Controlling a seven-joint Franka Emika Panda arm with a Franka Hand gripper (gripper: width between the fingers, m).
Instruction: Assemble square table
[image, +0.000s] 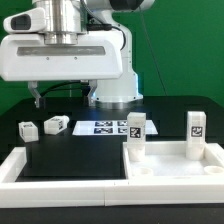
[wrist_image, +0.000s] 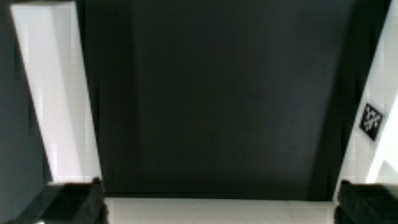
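Note:
The square table top (image: 176, 172) is white with a raised rim and lies at the front on the exterior view's right. Two white legs with tags stand upright on it, one (image: 135, 134) at its left back corner and one (image: 195, 131) at its right back. Two more legs (image: 28, 129) (image: 56, 125) lie on the black surface at the exterior view's left. My gripper (image: 60, 95) hangs above the black surface in front of the lying legs. In the wrist view my gripper (wrist_image: 214, 207) is open and empty, with dark fingertips (wrist_image: 64, 206) at both lower corners.
The marker board (image: 105, 127) lies flat at the middle back. Long white bars (image: 22, 165) edge the black surface; one also shows in the wrist view (wrist_image: 50, 100). A white thing with a tag (wrist_image: 370, 120) sits at the wrist view's edge. The robot base (image: 115, 85) stands behind.

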